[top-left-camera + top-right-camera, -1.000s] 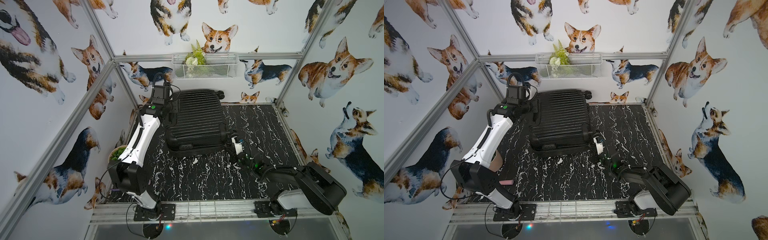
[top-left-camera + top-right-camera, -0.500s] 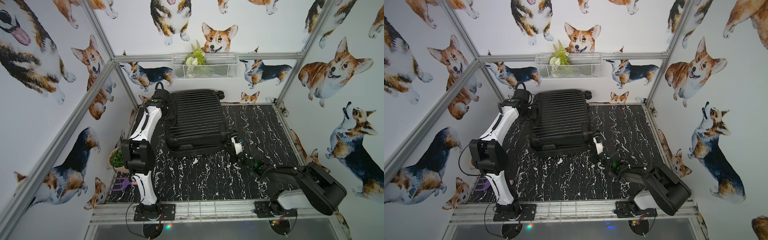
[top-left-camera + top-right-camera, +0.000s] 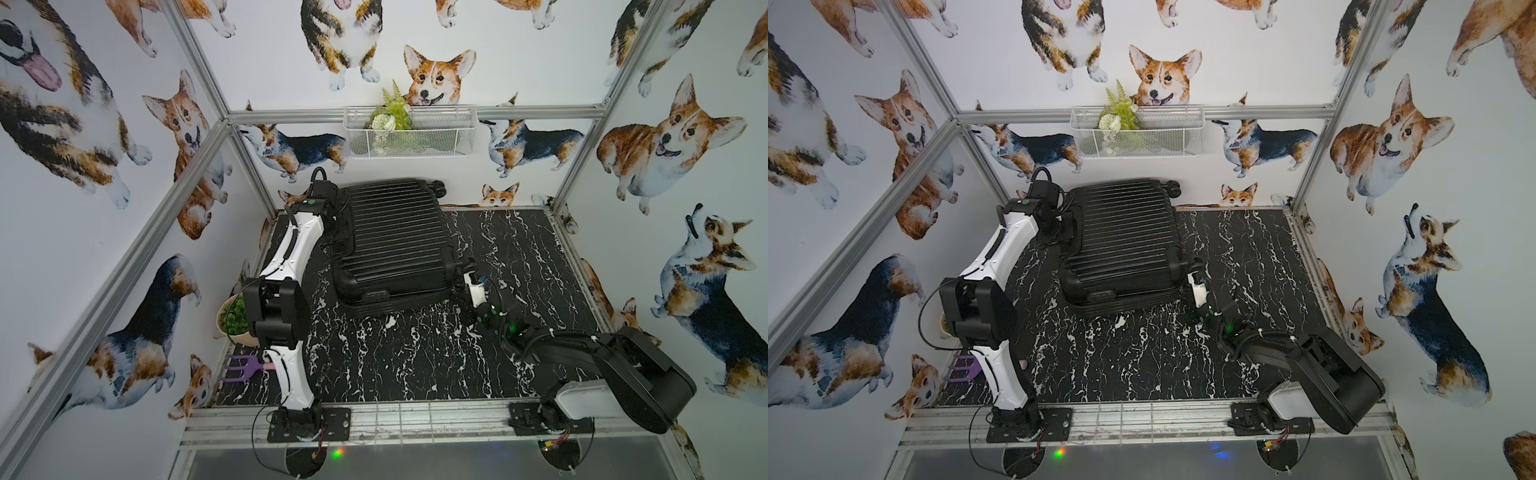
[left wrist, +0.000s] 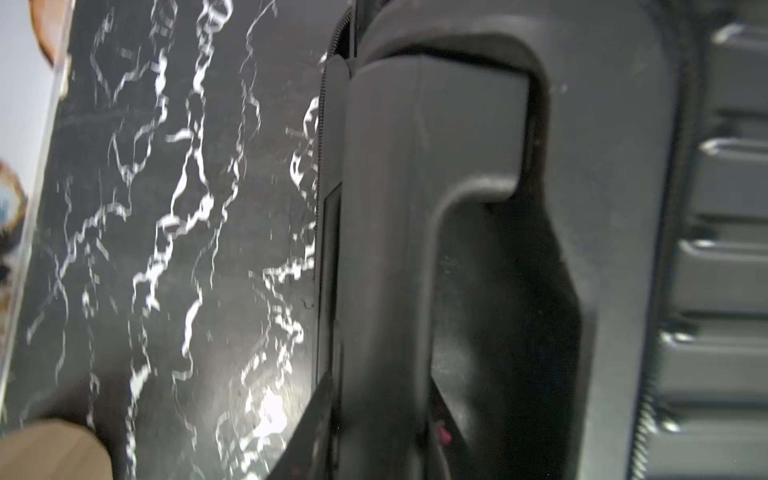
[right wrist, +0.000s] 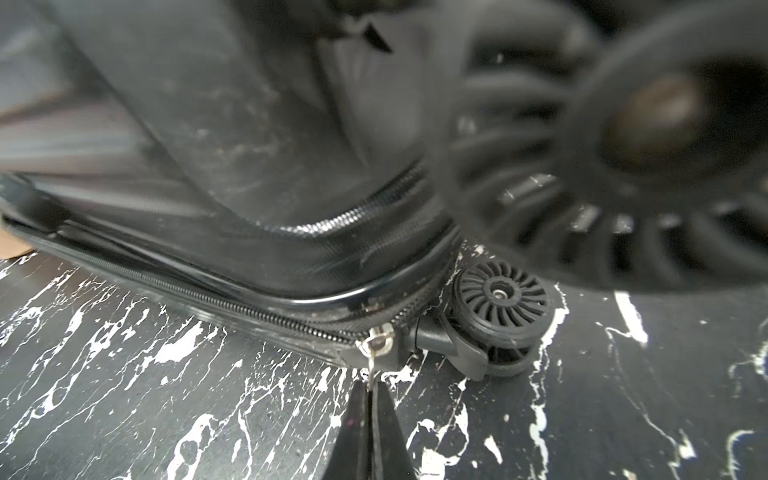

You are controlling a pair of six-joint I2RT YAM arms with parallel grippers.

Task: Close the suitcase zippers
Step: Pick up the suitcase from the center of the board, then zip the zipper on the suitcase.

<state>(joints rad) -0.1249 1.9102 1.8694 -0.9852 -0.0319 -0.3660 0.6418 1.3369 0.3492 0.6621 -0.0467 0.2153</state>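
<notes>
1. The suitcase [image 3: 395, 245] lies flat, ribbed shell up, on the black marbled table [image 3: 415, 365]. It sits in the upper middle of both top views, close to the back wall.
2. The left gripper [image 4: 376, 432] is at the side handle [image 4: 386, 249], on the case's left edge in the top views. One finger [image 4: 311, 424] lies outside the handle's bar and the other lies in the hollow behind it. I cannot tell whether they squeeze the bar.
3. The right gripper [image 5: 370, 395] is at the case's lower right corner in the top views. Its tips are pressed together, pinching the silver zipper pull [image 5: 371, 361], just beside a wheel [image 5: 503, 299].
4. The zipper [image 5: 249, 307] runs along the seam away from that pull.
5. At the table's left edge, a potted plant [image 3: 235, 318] and a purple rake [image 3: 241, 368] show partly behind the left arm.
</notes>
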